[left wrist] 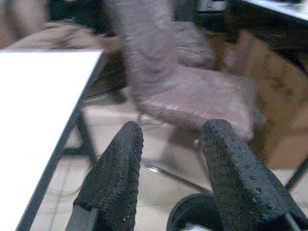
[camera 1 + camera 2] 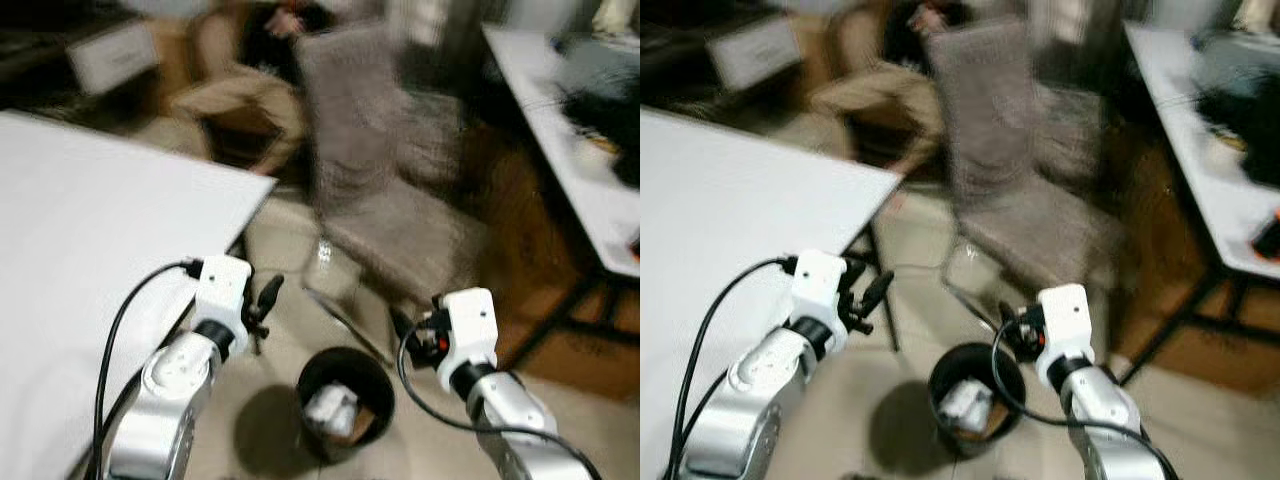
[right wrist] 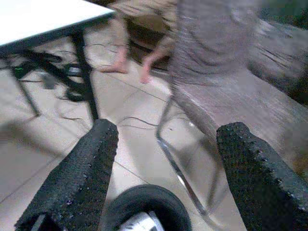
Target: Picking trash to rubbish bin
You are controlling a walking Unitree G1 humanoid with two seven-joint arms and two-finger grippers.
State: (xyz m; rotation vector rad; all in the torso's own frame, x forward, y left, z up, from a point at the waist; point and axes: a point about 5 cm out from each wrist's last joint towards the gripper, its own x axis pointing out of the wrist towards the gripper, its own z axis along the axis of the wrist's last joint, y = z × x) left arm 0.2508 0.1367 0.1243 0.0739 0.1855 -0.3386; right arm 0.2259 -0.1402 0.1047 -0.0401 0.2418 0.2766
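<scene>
A black bin (image 2: 345,400) stands on the tiled floor (image 2: 290,260) between the robot's two arms, with crumpled white trash (image 2: 330,405) and a brownish scrap lying inside it. The left pincer (image 2: 262,305) hangs just beside the corner of the white worktop (image 2: 90,240), a little above and to the left of the bin; its black fingers (image 1: 115,178) stand apart and hold nothing. The right pincer (image 2: 408,330) hovers near the bin's right rim, and its fingers (image 3: 82,178) are spread wide, likewise empty. From the right wrist, the bin's round rim (image 3: 144,207) shows between the two fingers with a bit of the white trash in it. Behind the bin stands a grey chair (image 2: 380,170) on a shiny metal frame, close to the worktop's corner. Past the chair, a person in tan clothes (image 2: 240,100) is there, blurred, bare feet (image 3: 130,67) on the floor by the worktop's black legs. A second white table (image 2: 570,150) with dark things on it runs along the right side, and a brown cardboard box (image 2: 570,340) sits beneath it. Cables lie on the floor under the worktop.
</scene>
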